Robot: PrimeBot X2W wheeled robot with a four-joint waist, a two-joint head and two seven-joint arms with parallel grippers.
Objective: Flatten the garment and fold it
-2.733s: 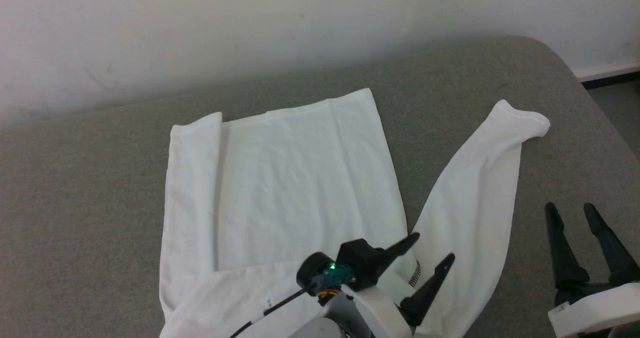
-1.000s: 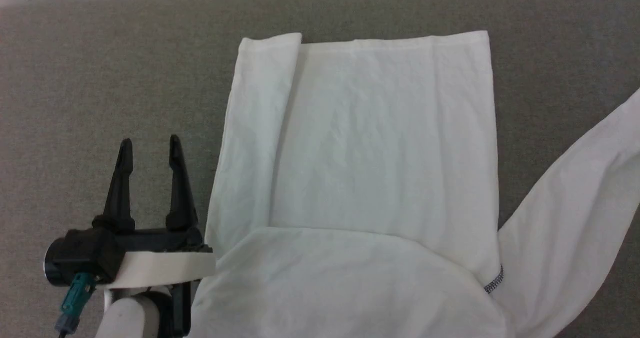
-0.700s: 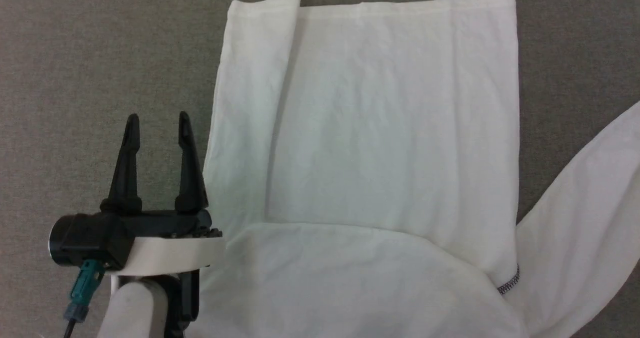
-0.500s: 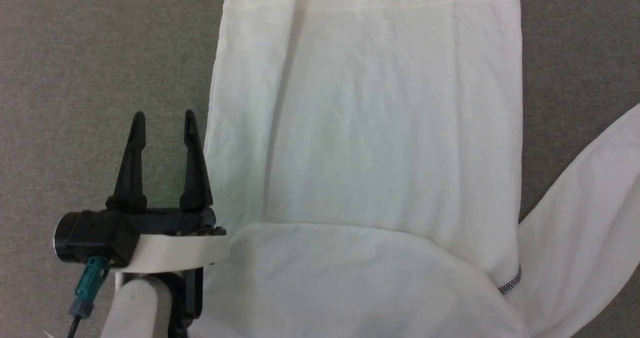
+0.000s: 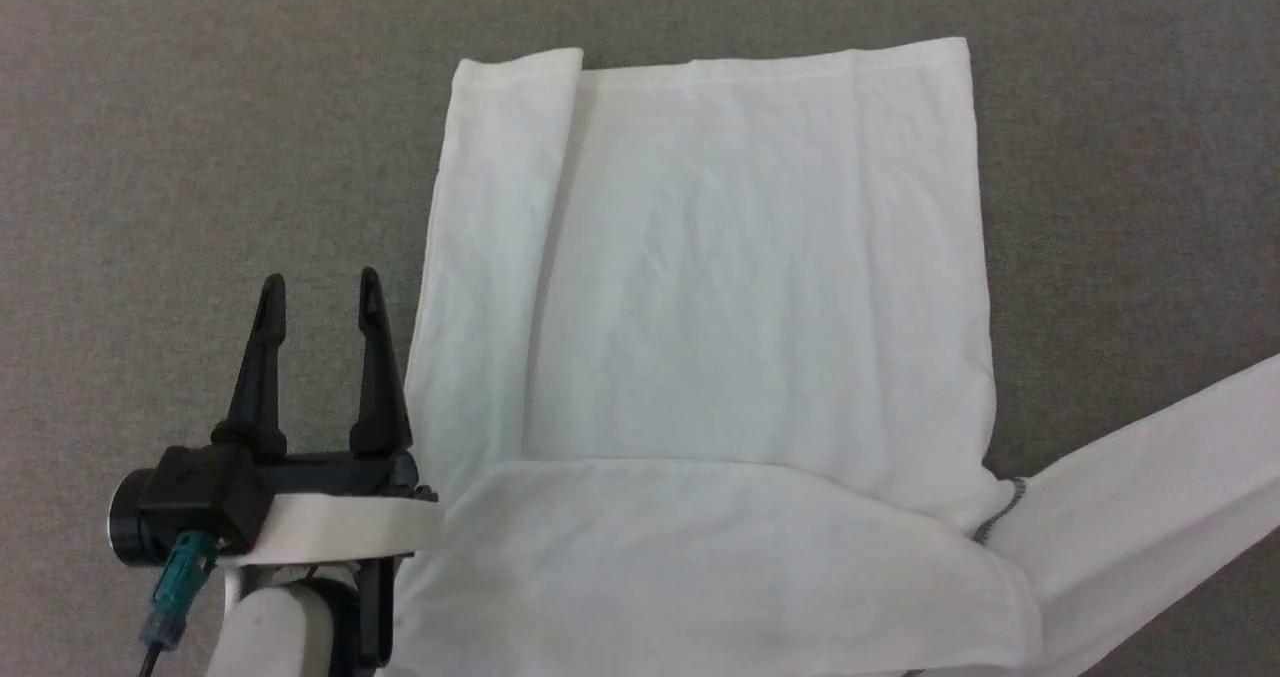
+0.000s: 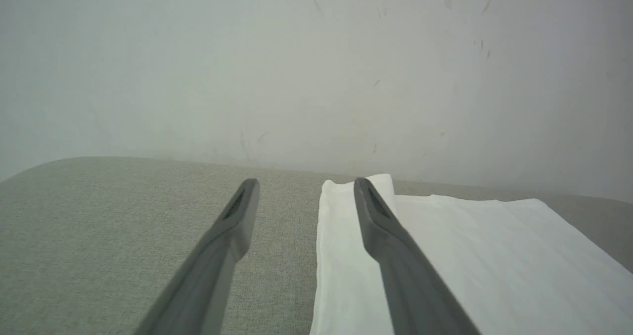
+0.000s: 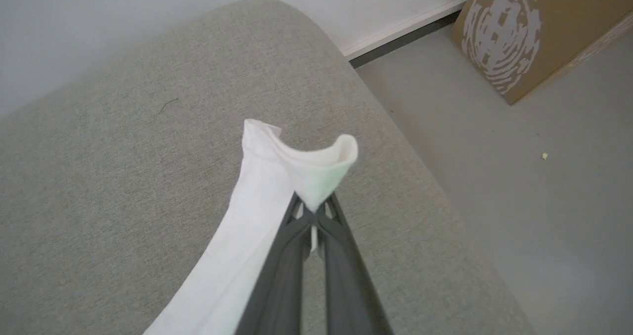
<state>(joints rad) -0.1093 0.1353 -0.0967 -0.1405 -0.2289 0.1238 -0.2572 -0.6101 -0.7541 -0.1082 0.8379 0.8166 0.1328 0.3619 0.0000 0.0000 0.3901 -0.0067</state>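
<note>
The white garment point(image 5: 740, 307) lies spread on the grey table point(image 5: 200, 157), its left sleeve folded in across the near part and a strip folded along its left side. A short run of dark zigzag stitching point(image 5: 1000, 512) shows at the lower right. The right sleeve point(image 5: 1150, 517) stretches off to the right. In the right wrist view my right gripper point(image 7: 313, 210) is shut on that sleeve's cuff point(image 7: 306, 162), lifted above the table. My left gripper point(image 5: 315, 287) stands open beside the garment's left edge, holding nothing; its fingers point(image 6: 237, 216) hover over bare table and fabric edge point(image 6: 341, 236).
A pale wall point(image 6: 316, 68) runs behind the table. The table's rounded right end point(image 7: 346, 68) drops to a grey floor point(image 7: 494, 176), where a brown cardboard box point(image 7: 534, 33) stands.
The right sleeve now lies lower and more sideways, drawn out to the right. The head camera has shifted, showing more table above the garment. The left gripper stays open beside the left edge.
</note>
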